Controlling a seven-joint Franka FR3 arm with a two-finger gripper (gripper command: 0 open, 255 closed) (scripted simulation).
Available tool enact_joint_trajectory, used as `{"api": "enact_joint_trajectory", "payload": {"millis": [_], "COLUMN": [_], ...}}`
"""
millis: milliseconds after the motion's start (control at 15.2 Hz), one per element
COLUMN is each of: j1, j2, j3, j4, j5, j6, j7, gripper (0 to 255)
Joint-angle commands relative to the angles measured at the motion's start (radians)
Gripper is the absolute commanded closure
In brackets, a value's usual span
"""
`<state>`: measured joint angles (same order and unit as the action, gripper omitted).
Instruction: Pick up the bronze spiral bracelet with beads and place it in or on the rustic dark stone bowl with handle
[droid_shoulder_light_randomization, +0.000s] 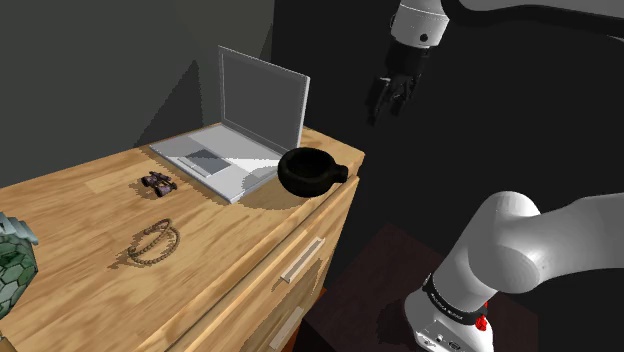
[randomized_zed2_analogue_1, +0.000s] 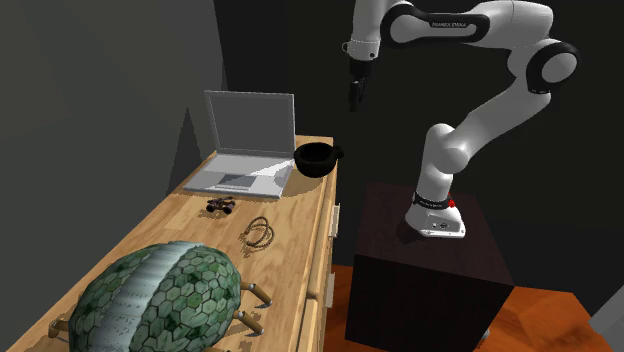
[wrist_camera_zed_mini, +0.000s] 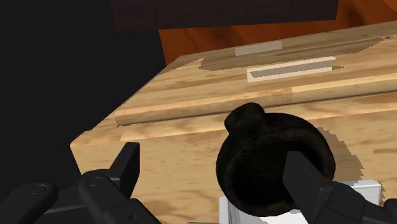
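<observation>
Against a dark grey wall, a wooden dresser (droid_shoulder_light_randomization: 90, 215) with drawers in its front is seen, and its top carries all the loose things. Beside it the dark box stand (randomized_zed2_analogue_1: 430, 270) is set, from which the white arm (randomized_zed2_analogue_1: 500, 90) is raised and bent over toward the dresser. At the end of the top farthest from the arm, a rounded green object (randomized_zed2_analogue_1: 165, 300) patterned in hexagons is placed. An open grey laptop (droid_shoulder_light_randomization: 255, 100) is stood at the opposite end, its screen upright. Just beside the laptop, at the corner of the top nearest the stand, the dark bowl (droid_shoulder_light_randomization: 310, 172) with its stubby handle is found, upright and with nothing in it. The black gripper (droid_shoulder_light_randomization: 385, 112) is held in the air above the bowl, clear of it; its fingers (wrist_camera_zed_mini: 126, 167) are spread apart and nothing is grasped between them. The bronze spiral bracelet (droid_shoulder_light_randomization: 155, 243) is laid flat on bare wood between the laptop and the green object, well apart from the bowl. Near the bracelet, toward the laptop, a small dark item (droid_shoulder_light_randomization: 158, 182) is seen, too small to be identified.
</observation>
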<state>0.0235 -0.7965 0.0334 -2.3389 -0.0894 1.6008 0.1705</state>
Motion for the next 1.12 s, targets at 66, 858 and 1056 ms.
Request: {"api": "enact_joint_trajectory", "payload": {"millis": [66, 858, 1056], "j1": [0.005, 0.044, 0.045], "j2": [0.014, 0.284, 0.377], "j3": [0.022, 0.284, 0.348], "j4": [-0.002, 0.079, 0.128], "j5": [0.011, 0.085, 0.078], "j6": [0.013, 0.162, 0.193], "j7": [0.026, 0.336, 0.418], "gripper": [0, 0, 0]}}
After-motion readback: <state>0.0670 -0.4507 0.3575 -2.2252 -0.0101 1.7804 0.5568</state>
